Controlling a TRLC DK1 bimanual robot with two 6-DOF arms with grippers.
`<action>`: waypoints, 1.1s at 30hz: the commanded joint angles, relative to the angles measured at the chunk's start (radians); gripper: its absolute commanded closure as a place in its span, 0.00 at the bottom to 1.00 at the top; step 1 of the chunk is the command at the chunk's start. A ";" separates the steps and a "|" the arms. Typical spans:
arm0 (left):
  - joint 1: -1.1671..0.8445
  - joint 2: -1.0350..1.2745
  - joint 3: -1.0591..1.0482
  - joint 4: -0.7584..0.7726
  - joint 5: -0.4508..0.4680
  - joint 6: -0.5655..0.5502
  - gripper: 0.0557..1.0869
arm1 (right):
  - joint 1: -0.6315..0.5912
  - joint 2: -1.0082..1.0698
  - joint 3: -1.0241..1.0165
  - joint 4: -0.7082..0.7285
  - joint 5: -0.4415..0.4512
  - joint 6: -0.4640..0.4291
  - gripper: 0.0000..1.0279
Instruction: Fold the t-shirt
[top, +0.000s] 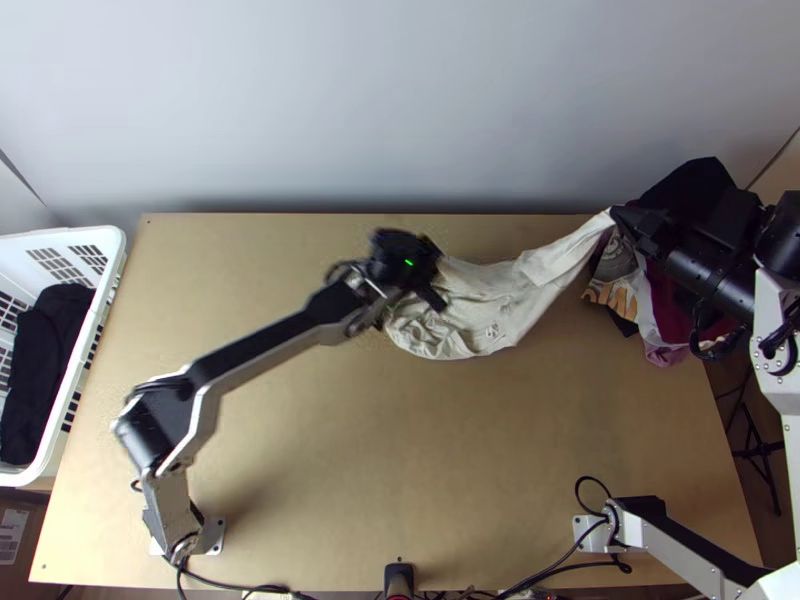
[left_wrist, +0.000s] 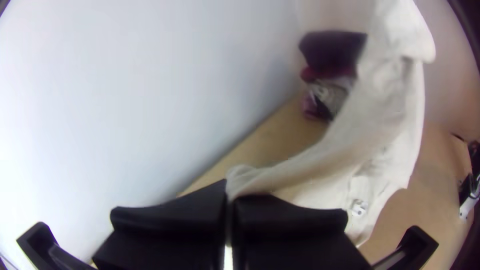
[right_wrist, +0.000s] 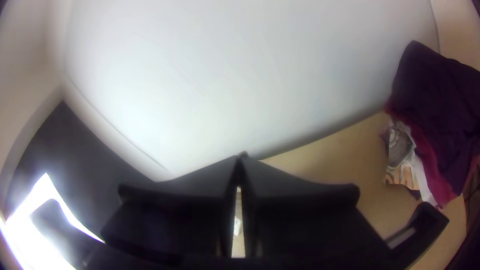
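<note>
- T-shirt of cream cloth (top: 500, 300), strung between the two grippers across the far half of the wooden table: its middle part sags in loose folds, and the end toward the robot's right is drawn up into a narrow, twisted strip.
- Small pale tag (left_wrist: 357, 207) on the shirt's wrinkled cloth, beside a fold.
- Left gripper (top: 435, 272), near the middle of the table's far half: its two wide flat black fingers are pressed together, with a gathered bit of the cream cloth pinched at their tips.
- Right gripper (top: 620, 215), by the far right corner: its black fingers meet at the tips, nipping the end of the drawn-up strip.
- Heap of clothes (top: 640, 280), close by the right gripper at the table's right side: black, maroon and pink cloth, with a printed white and grey piece among it.
- Light wooden table (top: 330, 480), under the shirt's sagging part.
- White plastic basket (top: 95, 345) with slotted sides, at the table's left edge, bearing bunched black cloth (top: 45, 360).
- Pale grey wall (top: 400, 100), rising behind the table's far edge.
- Black cables (top: 560, 570), trailing along the near edge between the arms' bases.
</note>
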 joint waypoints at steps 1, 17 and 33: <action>0.161 -0.127 0.046 0.037 -0.013 0.003 0.96 | 0.009 0.024 0.032 0.049 0.000 0.030 0.97; 0.221 -0.329 0.248 -0.300 -0.016 -0.096 0.96 | 0.019 0.271 0.560 0.047 0.000 0.102 0.97; 0.166 -0.384 0.271 -0.574 0.156 -0.270 0.96 | 0.071 0.203 0.507 -0.060 -0.050 0.074 0.97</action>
